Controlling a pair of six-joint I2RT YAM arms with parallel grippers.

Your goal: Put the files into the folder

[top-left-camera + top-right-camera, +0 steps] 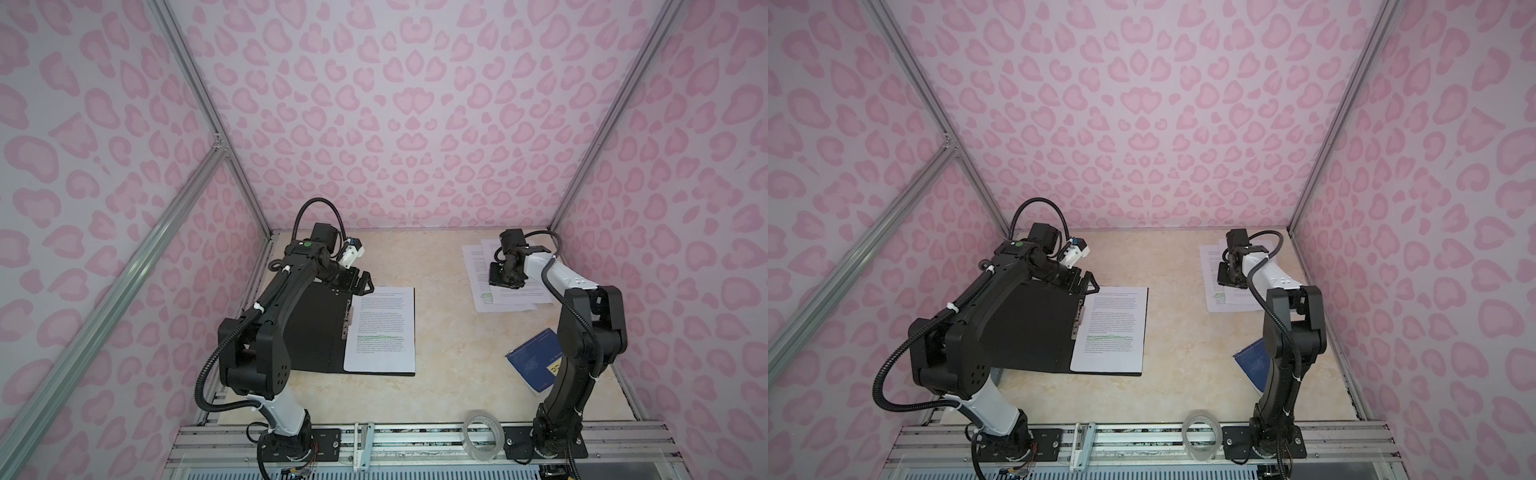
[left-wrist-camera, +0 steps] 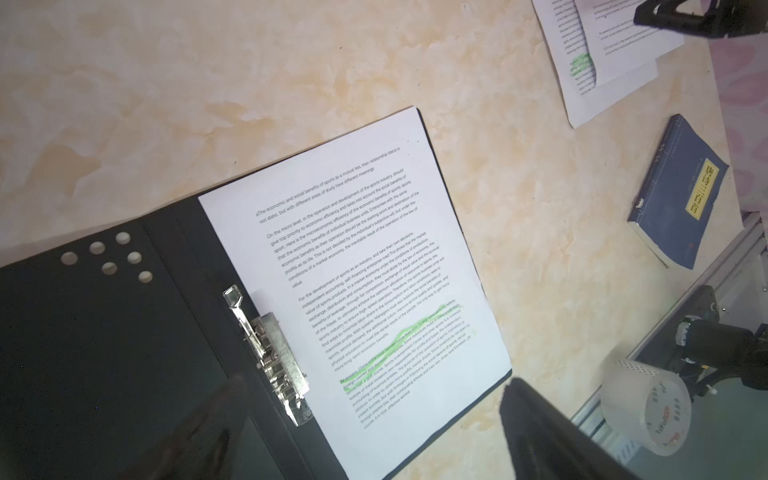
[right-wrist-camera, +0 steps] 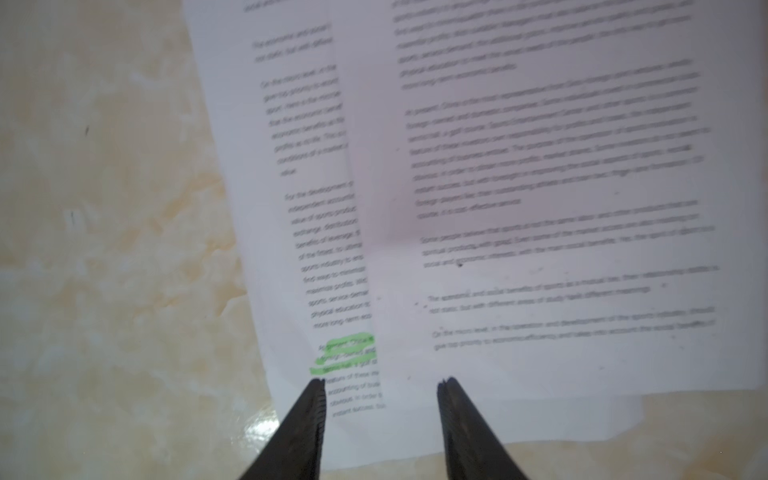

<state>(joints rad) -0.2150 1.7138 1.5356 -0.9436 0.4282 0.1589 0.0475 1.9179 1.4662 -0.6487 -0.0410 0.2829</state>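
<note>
The folder (image 1: 316, 328) (image 1: 1034, 328) (image 2: 104, 332) lies open, black inside up, at the left of the table, with a metal clip (image 2: 270, 353) at its spine. One of the files (image 1: 382, 328) (image 1: 1113, 328) (image 2: 365, 270) lies flat on its right half. Two more files (image 1: 515, 297) (image 1: 1233, 299) (image 2: 602, 66) overlap at the back right, the upper sheet (image 3: 540, 166) over one with green lines (image 3: 291, 208). My right gripper (image 1: 500, 280) (image 1: 1229, 278) (image 3: 382, 381) hangs open just over their near edge, holding nothing. My left gripper (image 1: 357, 284) (image 1: 1086, 282) (image 2: 374, 382) stands wide open over the folder's far edge.
A dark blue booklet (image 1: 536, 357) (image 1: 1252, 361) (image 2: 681, 191) with a yellow label lies at the right, partly behind the right arm. A clear tape roll (image 1: 482, 434) (image 1: 1200, 432) (image 2: 648, 411) stands on the front rail. Pink patterned walls close in three sides.
</note>
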